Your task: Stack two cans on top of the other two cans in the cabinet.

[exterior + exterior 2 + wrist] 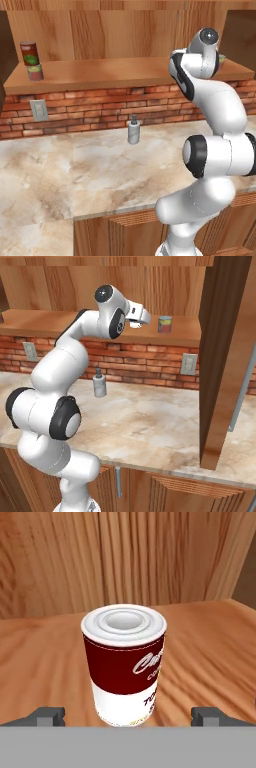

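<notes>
On the cabinet's shelf [45, 662] stands a red can with a white band [125, 667], upright and straight ahead of my gripper [128, 717]. The gripper is open, a fingertip [47, 716] low on each side of the can, and it touches nothing. From the right base view the gripper [146, 319] hovers just left of another can, a yellow-and-red one. Far left on the shelf [115, 72], the dark red-brown can with a green patch [29, 52] sits on top of a pale can [35, 73]. A small greenish bit [221, 58] peeks from behind the arm; I cannot tell what it is.
A grey pump bottle [133, 130] [99, 385] stands on the marble counter [75, 170] below the shelf, against the brick wall. A tall wooden side panel [220, 356] rises right of the red can. Wall outlets [39, 110] [188, 363] sit in the brick.
</notes>
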